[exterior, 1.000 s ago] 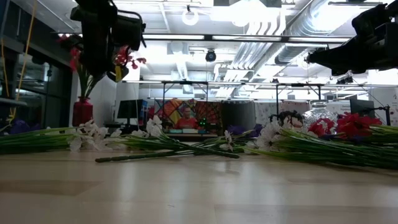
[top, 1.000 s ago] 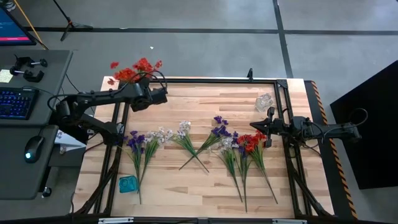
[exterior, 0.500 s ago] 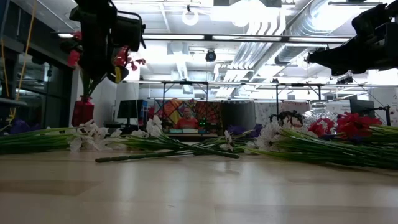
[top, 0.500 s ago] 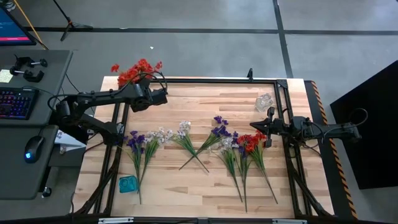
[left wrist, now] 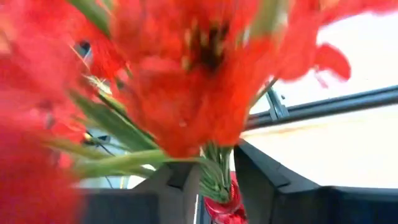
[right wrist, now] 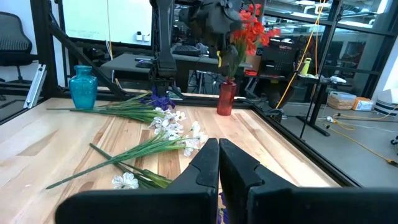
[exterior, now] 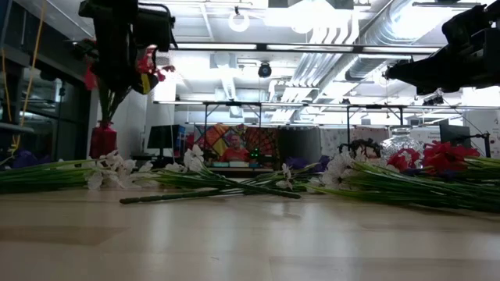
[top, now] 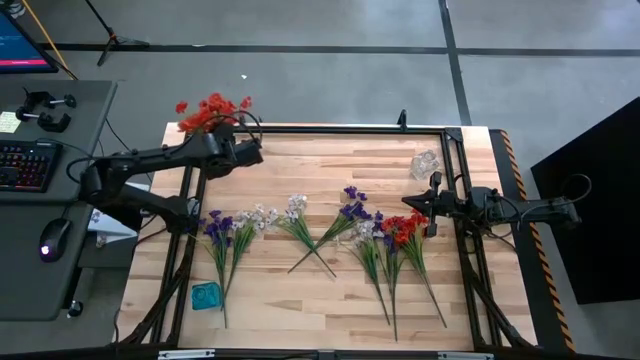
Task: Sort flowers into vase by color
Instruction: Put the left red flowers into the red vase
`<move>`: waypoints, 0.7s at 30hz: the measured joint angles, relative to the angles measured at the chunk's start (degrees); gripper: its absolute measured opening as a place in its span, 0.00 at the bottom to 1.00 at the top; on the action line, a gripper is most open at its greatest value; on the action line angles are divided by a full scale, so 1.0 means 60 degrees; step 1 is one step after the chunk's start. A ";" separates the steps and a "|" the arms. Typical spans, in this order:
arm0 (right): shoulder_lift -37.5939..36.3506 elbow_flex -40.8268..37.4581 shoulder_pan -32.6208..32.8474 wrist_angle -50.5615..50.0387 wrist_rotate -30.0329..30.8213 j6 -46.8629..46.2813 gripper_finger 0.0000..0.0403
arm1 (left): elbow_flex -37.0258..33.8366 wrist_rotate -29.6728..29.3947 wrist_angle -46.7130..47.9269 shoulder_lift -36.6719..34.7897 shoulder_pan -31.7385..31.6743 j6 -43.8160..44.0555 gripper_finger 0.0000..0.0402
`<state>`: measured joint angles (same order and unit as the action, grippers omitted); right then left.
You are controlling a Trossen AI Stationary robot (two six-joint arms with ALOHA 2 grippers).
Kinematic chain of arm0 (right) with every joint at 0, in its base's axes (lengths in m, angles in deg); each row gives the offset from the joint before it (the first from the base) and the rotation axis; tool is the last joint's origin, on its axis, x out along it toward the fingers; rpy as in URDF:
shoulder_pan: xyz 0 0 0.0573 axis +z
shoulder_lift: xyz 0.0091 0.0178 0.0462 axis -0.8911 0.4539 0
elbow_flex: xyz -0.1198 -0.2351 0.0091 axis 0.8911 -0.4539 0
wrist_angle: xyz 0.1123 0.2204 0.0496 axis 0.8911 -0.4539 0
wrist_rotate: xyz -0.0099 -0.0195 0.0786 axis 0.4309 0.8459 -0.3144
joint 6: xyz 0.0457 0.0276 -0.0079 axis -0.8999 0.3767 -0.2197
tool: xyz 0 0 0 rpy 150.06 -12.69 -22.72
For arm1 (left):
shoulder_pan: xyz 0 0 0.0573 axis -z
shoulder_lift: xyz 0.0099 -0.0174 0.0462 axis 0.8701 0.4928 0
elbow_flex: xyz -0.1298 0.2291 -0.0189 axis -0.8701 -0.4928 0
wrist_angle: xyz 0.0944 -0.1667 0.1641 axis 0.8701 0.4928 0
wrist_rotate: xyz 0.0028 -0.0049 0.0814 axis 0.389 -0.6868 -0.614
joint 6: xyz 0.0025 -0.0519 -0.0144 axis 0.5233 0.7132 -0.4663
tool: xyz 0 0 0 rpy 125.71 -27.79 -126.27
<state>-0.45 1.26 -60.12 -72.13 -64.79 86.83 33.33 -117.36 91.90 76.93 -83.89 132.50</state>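
Loosening around the red flowers [top: 211, 109], the left gripper [top: 247, 155] at the counter's far left corner has begun to spread its fingers: a second ago it was clenched on the stems, and now the left wrist view shows them standing free between the two dark fingers, running down into the red vase [right wrist: 227, 98]. The bunch has also drifted slightly leftward over the vase since then. My reading is that the red sprigs are being let go into their vase, so one delivery is about done (though more red blossoms [top: 404, 229] lie among the stems on the right).

The right gripper [right wrist: 219, 163] waits clenched and empty above the counter's right side.

On the wooden counter [top: 330, 295], purple flowers [top: 217, 227] and white flowers [top: 294, 209] lie in loose sheaves across the middle, with a teal vase [top: 206, 296] near the front left and a clear vase [top: 426, 163] at the far right. Beyond are a grey floor, a desk with a keyboard [top: 28, 165], and a person [exterior: 233, 147] seated far back in the room.
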 joint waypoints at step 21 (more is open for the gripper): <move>-0.0001 0.0001 0.0002 0.0000 0.0002 0.0000 0.00 | 0.0689 0.0439 -0.0109 -0.0839 0.0084 -0.1321 0.55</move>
<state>-0.46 1.26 -60.11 -72.13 -64.78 86.83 37.46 -114.73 91.25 71.89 -83.39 124.58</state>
